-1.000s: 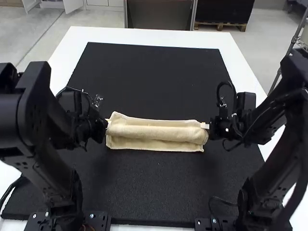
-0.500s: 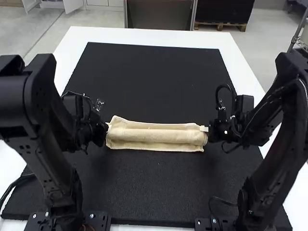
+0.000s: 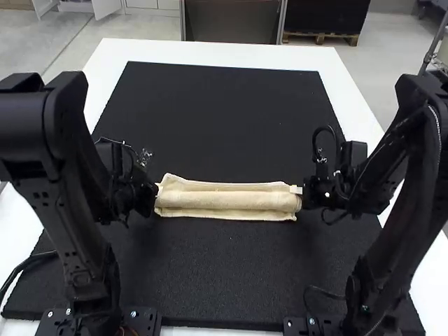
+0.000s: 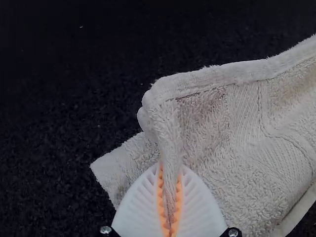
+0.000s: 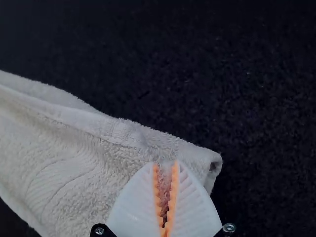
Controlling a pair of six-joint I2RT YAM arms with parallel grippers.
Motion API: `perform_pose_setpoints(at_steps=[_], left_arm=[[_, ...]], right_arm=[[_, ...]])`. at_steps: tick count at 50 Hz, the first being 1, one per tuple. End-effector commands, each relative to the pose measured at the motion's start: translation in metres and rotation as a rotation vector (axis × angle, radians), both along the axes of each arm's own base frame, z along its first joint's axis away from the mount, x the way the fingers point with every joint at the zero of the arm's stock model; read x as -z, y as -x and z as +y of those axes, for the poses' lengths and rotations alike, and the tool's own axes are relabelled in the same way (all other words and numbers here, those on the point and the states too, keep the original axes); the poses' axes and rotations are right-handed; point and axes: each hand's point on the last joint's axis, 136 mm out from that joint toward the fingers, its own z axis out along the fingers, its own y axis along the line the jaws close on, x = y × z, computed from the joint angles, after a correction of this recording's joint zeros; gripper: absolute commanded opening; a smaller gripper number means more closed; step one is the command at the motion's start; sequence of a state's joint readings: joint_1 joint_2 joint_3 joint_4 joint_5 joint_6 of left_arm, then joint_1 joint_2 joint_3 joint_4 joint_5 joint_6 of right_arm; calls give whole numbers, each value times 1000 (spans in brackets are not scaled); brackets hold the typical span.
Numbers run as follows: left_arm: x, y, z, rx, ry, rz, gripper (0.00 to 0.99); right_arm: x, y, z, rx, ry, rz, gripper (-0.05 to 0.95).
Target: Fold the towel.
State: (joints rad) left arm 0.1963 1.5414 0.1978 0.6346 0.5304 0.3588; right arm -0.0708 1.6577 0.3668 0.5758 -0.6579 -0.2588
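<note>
Clearly, the towel point(image 3: 227, 201) is of cream terry cloth, and it lies as a long, narrow strip with a rounded ridge along its length. It is on the black, grainy mat point(image 3: 224, 266), between the mat's left and right edges, nearer to the near edge than to the far one. The left gripper point(image 3: 155, 190) is grasping a thin upright pleat at one end of the towel, between its orange, toothed pads point(image 4: 179, 197); beside it spreads a pointed, flat corner. The right gripper point(image 3: 297, 190) is clenched on the other end, where the thick hem curls into a small hollow. Ribbed woven bands cross the fluffy loops.
</note>
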Motion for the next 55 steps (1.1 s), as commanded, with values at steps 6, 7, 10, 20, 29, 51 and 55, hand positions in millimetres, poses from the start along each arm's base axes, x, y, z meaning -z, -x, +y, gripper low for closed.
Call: perform_pose_setpoints(at_steps=[6,7,10,20,29,51,55], left_arm=[[7,0,13,-46,-42,9,108],[7,-1,13,-48,-43,7,118],[6,-2,14,-51,-45,1,223],[6,-1,14,-51,-45,1,336],[6,-1,15,-55,-46,2,531],[6,-2,16,-59,-44,2,618],[6,-2,18,-70,-48,4,672]], right_arm=[[5,-7,-16,54,53,-11,223],[5,-7,-16,55,53,-11,248],[4,-7,-17,57,55,-16,311],[3,-9,-18,62,59,-23,536],[4,-9,-18,65,58,-18,893],[12,-2,-1,11,54,23,908],[12,-1,4,-4,50,26,907]])
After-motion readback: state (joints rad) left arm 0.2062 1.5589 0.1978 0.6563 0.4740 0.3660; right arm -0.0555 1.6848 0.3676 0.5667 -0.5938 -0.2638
